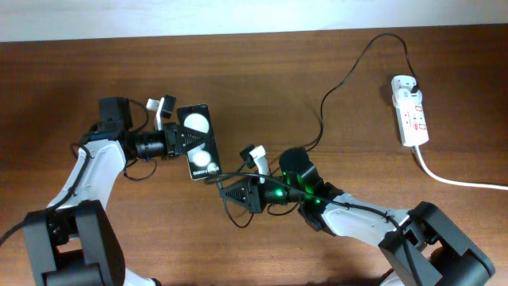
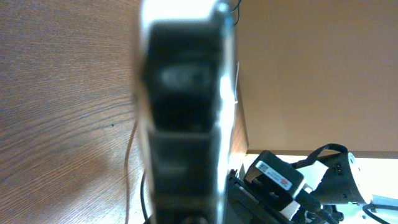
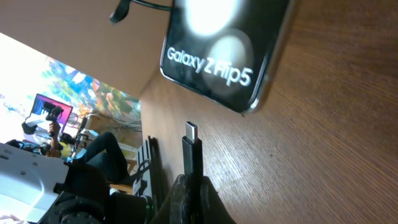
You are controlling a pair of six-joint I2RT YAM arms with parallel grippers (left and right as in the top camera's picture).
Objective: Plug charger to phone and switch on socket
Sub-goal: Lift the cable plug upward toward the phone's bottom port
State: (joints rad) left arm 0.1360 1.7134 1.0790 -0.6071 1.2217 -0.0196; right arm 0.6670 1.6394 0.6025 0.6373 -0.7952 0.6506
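The black phone (image 1: 198, 141), with two white blobs on its face, lies left of centre. My left gripper (image 1: 181, 144) is shut on its left edge. In the left wrist view the phone (image 2: 183, 106) is a blurred dark slab filling the middle. My right gripper (image 1: 228, 191) is shut on the charger's connector end, just below the phone's near end. In the right wrist view the connector tip (image 3: 191, 134) sticks out of my fingers (image 3: 196, 186), pointing at the phone's (image 3: 217, 50) near edge, a short gap away. The charger cable (image 1: 349, 75) runs to a black plug in the white socket (image 1: 411, 115) at the far right.
The socket's thick white cord (image 1: 456, 181) runs off the right edge. Slack black cable loops on the table (image 1: 95, 63) between the phone and my right arm (image 1: 349, 213). The right arm also shows in the left wrist view (image 2: 280, 183).
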